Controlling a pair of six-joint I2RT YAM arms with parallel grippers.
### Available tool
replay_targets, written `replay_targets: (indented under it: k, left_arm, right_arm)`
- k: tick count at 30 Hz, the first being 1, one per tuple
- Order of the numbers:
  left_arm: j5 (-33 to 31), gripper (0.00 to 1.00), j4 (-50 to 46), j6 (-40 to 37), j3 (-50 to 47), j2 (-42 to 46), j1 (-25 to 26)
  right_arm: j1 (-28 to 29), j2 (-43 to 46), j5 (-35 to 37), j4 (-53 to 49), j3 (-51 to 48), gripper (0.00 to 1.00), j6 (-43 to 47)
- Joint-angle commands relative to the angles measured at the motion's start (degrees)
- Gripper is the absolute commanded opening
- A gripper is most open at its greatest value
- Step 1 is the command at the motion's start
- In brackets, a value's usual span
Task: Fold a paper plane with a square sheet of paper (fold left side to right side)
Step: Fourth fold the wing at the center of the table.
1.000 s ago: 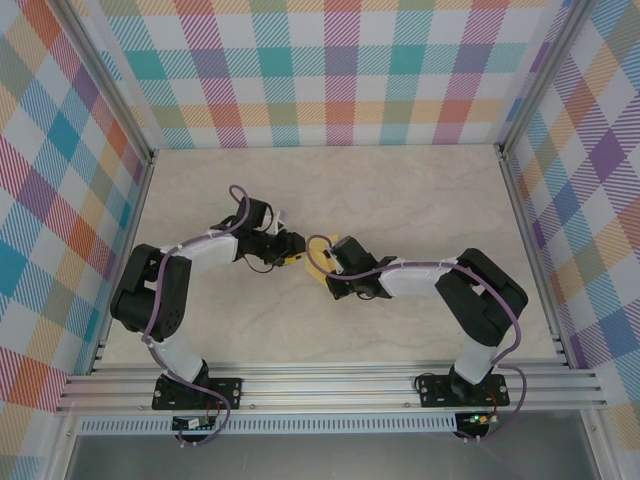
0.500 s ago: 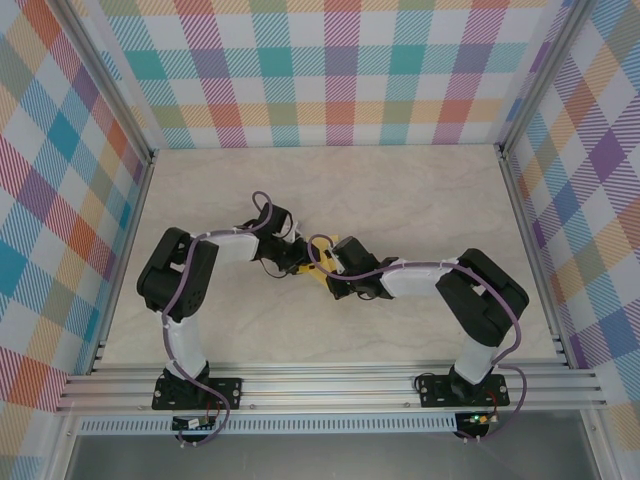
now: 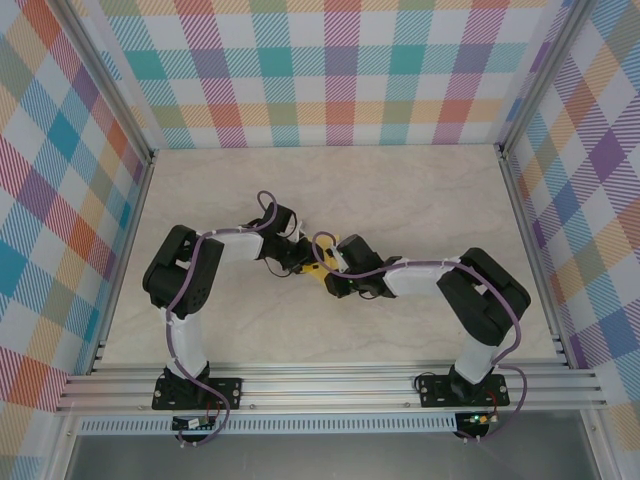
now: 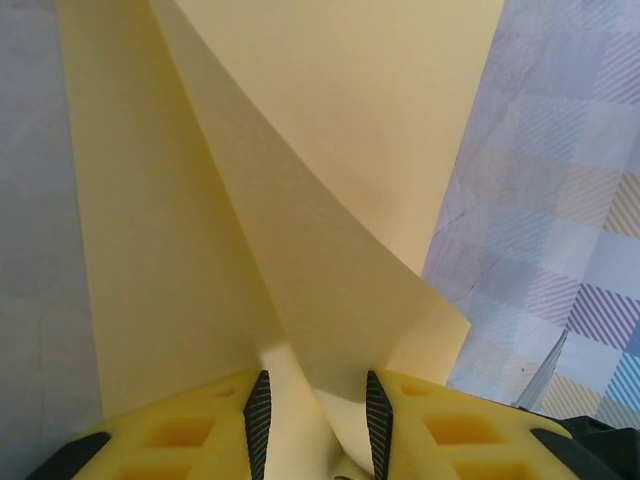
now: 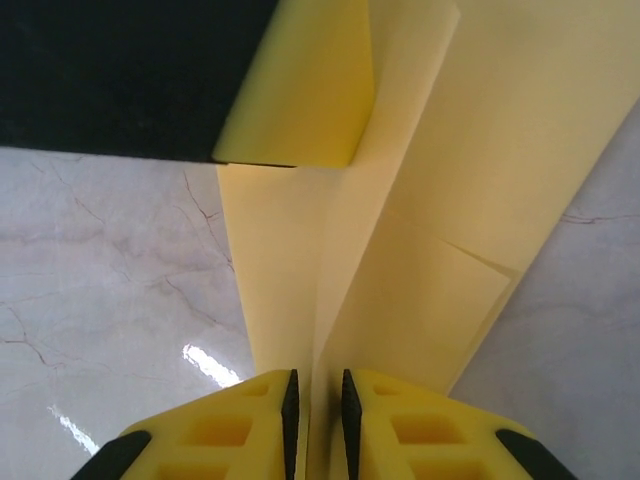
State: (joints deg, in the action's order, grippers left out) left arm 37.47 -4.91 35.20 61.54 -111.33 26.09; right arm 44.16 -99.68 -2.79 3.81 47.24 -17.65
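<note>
Fingers [image 5: 400,425] of the right gripper [image 5: 316,385] are opening, a little apart, around a raised ridge of the sheet of paper [image 5: 450,200]; on the left gripper [image 4: 316,388] the pads stand a little apart with a lifted flap of the sheet [image 4: 300,150] running between them, and I cannot tell whether they pinch it or merely bracket it. From above, both grippers meet nose to nose over the paper [image 3: 318,272] near the middle of the table [image 3: 420,190], with most of the sheet hidden under them. I judge we are mid-fold, one side raised and being carried across; next I would bring that flap over until the edges meet, then press the crease flat, minding how close the two grippers are. Nothing is in a container; the sheet rests partly on the bare marbled top.
</note>
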Motion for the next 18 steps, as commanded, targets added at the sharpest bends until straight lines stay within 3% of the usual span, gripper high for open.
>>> replay_targets:
  k: [1, 11, 18]
  left_arm:
    - [0.1, 0.33, 0.4, 0.4, 1.1, -1.8, 0.8]
    - [-0.5, 0.33, -0.1, 0.2, 0.9, -2.0, 0.8]
    - [-0.8, 0.33, -0.3, 0.1, 0.7, -1.9, 0.8]
  right_arm:
    - [-1.0, 0.8, -3.5, -0.8, -1.2, 0.22, -0.8]
    - [-2.6, 2.1, -6.3, -0.1, -1.6, 0.26, -1.9]
    - [-6.2, 5.6, -12.7, 2.7, -3.1, 0.34, -4.2]
